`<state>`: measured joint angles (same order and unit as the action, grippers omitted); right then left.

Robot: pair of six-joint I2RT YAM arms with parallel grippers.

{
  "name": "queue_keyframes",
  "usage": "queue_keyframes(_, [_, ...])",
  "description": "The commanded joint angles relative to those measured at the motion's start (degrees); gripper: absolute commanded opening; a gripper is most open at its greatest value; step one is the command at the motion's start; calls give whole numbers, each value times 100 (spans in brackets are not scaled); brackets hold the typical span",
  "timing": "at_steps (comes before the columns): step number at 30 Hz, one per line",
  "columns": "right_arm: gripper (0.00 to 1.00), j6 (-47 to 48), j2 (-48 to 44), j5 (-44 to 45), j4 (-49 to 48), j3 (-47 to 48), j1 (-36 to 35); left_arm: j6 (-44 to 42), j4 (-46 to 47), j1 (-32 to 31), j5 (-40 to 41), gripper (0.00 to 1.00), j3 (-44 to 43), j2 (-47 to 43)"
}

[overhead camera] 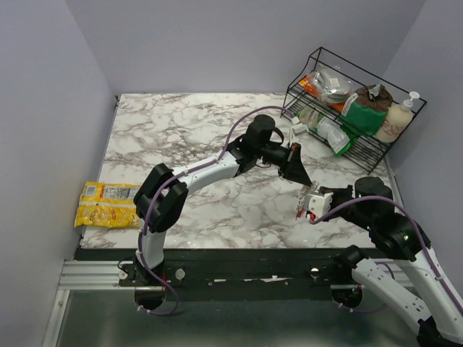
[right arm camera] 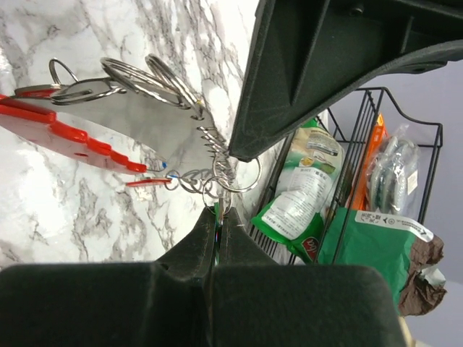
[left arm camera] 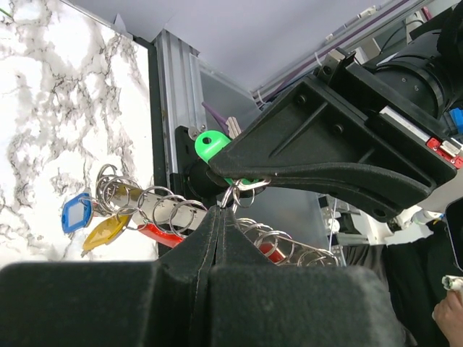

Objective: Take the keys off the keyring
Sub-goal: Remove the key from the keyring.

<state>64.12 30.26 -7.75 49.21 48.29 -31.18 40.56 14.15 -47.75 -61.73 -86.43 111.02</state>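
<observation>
- Our left gripper (left arm camera: 219,217) has its fingers pressed together, clamped at the grey metal end of the keyring (right arm camera: 145,119), right where the coil and the small split rings (right arm camera: 217,184) bunch up.
- Our right gripper (right arm camera: 217,220) is also closed tight, tip to tip with the left. A sliver of green shows between its pads, so we judge that it pinches the green key (left arm camera: 210,144).
- The keyring hangs between the two grippers, above the marble table (overhead camera: 181,137). The blue key (left arm camera: 76,213) and yellow key (left arm camera: 105,233) dangle at the far end of it.
- To do this well, we hold the left grip as a fixed anchor and let the right do the work. It should draw the key's ring along the loop toward the opening, not straight away from it.
- We pull slowly, because neighbouring rings could snag and the thin ring could slip from our pads.
</observation>
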Motion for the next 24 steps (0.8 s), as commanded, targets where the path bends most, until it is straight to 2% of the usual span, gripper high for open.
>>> queue_keyframes(1, [1,101,129,440,-490,-74,-46,-197,-79,-59,-84,0,-58,-283])
queue_keyframes(7, [1,224,287,660,-711,57,-55,-619,-606,-323,-5,0,-198,-292])
queue_keyframes(17, [1,224,323,476,-360,207,-152,-847,-1019,-341,328,0,-322,-186])
queue_keyframes(24, [1,145,59,511,-289,145,-152,-918,-1370,-174,1031,0,-286,-222])
